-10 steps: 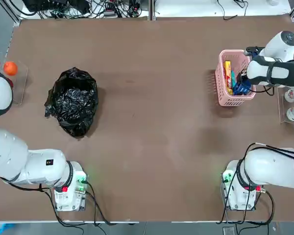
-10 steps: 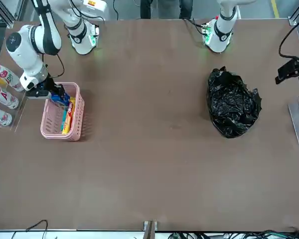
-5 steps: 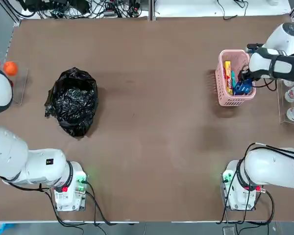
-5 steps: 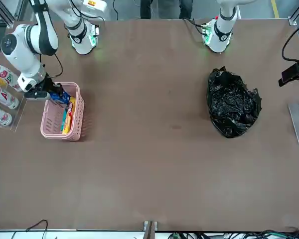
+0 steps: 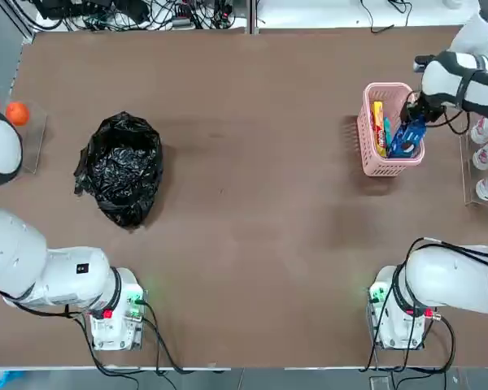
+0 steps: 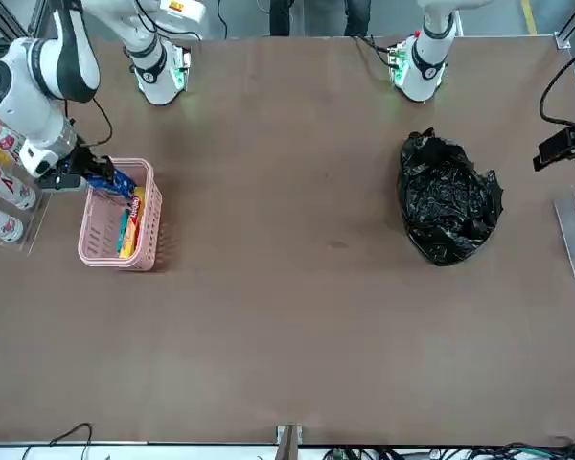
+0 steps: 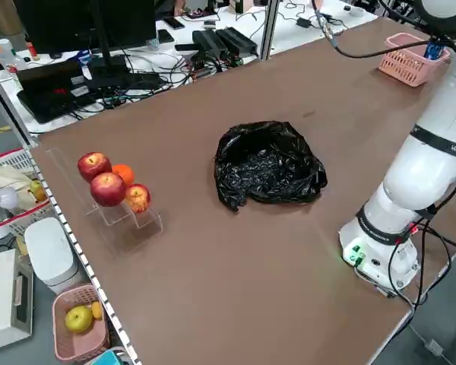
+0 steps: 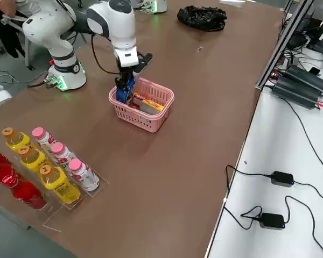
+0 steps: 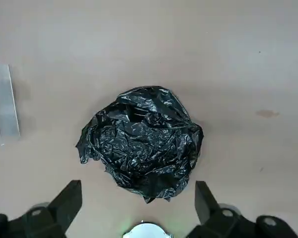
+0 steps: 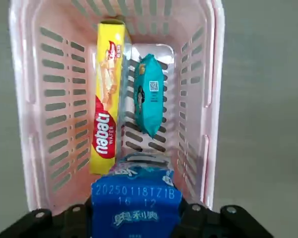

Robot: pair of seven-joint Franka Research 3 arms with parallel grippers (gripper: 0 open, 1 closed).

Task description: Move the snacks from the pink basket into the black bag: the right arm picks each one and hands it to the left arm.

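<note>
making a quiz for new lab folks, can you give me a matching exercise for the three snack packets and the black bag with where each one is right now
Things:
1. blue packet
2. yellow wafer packet
3. teal packet
4. black bag

Places or states:
A. lying in the pink basket, along one side wall
B. on the table, below the open left claw
C. gripped in the right claw, above the basket
D. on the basket floor, near the middle

Pairs: 1-C, 2-A, 3-D, 4-B

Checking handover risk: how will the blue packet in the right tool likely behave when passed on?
The blue packet keeps its chunky shape in the right tool, so probably fairly stiff. It looks small, so probably light. Its printed wrapper may be slippery.
</note>
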